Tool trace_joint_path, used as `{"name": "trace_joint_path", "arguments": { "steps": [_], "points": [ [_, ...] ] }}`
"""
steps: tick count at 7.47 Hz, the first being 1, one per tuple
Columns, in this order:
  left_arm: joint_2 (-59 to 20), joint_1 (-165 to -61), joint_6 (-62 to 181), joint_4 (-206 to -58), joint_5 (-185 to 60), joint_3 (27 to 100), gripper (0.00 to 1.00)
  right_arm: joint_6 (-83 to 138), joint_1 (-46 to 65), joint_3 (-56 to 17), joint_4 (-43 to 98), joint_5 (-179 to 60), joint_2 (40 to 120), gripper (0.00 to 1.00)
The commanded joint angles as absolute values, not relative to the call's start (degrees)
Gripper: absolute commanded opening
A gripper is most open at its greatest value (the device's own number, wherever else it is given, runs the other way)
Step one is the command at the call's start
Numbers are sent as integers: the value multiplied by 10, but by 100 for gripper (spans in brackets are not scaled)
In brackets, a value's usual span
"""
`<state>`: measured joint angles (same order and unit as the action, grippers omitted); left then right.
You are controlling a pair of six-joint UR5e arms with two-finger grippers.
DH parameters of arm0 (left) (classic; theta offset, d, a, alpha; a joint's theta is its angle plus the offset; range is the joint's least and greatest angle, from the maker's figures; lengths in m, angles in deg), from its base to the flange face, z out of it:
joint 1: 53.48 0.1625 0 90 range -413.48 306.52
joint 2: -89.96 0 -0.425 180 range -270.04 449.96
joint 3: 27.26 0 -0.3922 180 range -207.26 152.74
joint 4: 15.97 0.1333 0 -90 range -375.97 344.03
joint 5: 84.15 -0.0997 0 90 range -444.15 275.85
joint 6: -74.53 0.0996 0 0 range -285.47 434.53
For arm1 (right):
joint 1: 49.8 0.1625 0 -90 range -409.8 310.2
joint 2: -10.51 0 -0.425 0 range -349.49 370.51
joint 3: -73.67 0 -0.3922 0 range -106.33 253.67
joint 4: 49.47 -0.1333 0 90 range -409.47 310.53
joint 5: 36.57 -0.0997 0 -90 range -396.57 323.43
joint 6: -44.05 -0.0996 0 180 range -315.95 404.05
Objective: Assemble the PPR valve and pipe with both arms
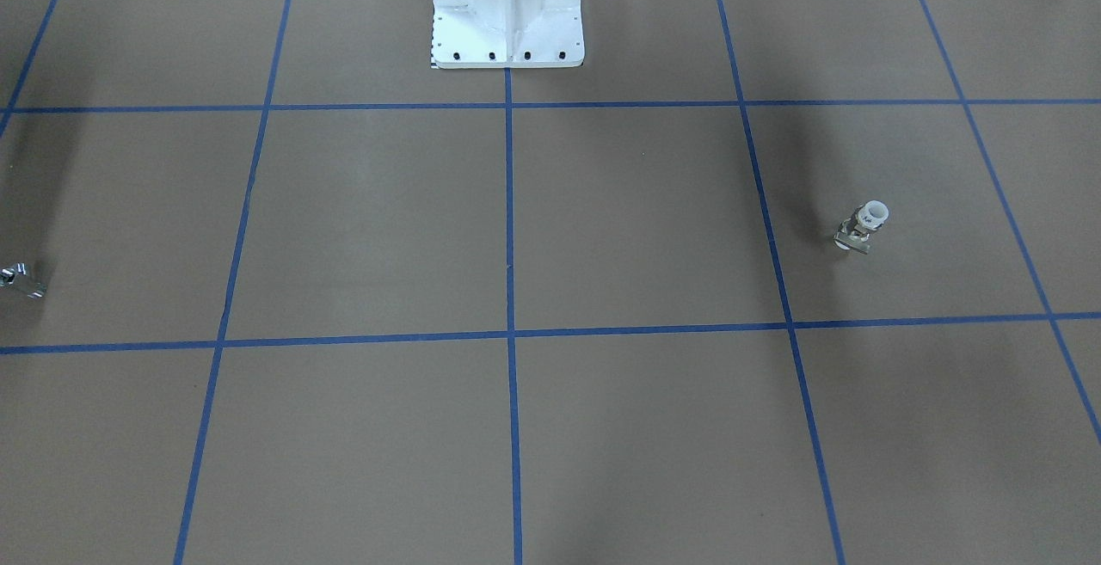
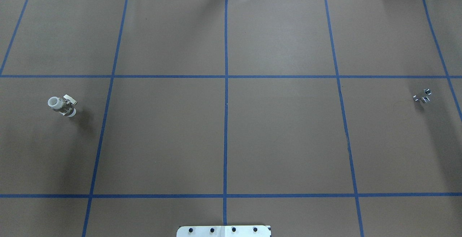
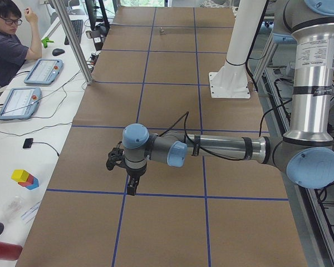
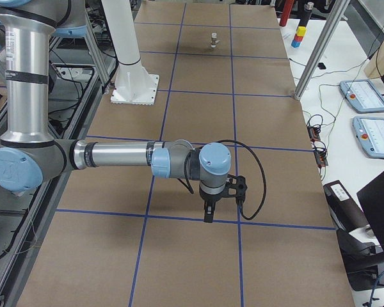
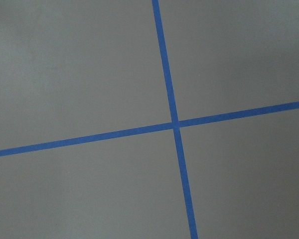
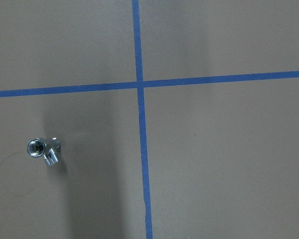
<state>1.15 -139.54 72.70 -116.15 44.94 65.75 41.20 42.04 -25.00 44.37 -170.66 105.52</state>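
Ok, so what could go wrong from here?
The white plastic valve with the silvery middle seems to stand on end; a glancing touch could topple it. The small shiny silvery pipe sits off-centre in the right wrist view, so a grasp might miss. The left wrist camera does not see the valve yet.

Grey arms, light-blue joint caps

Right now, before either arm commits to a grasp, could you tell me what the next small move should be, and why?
Probably shift the right gripper sideways until it is over the pipe. The right wrist view shows the pipe lying free on the table, well off toward that view's lower left, so a descent now would likely miss it.
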Motion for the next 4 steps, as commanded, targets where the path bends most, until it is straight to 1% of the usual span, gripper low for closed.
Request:
{"name": "trace_joint_path", "arguments": {
  "steps": [1, 4],
  "points": [
    [12, -1396, 731, -1162, 451, 656, 100, 413, 420, -253, 443, -1708, 1061, 99],
    [4, -1393, 708, -1167, 446, 660, 100, 419, 420, -259, 442, -1709, 1060, 99]
  ]
}}
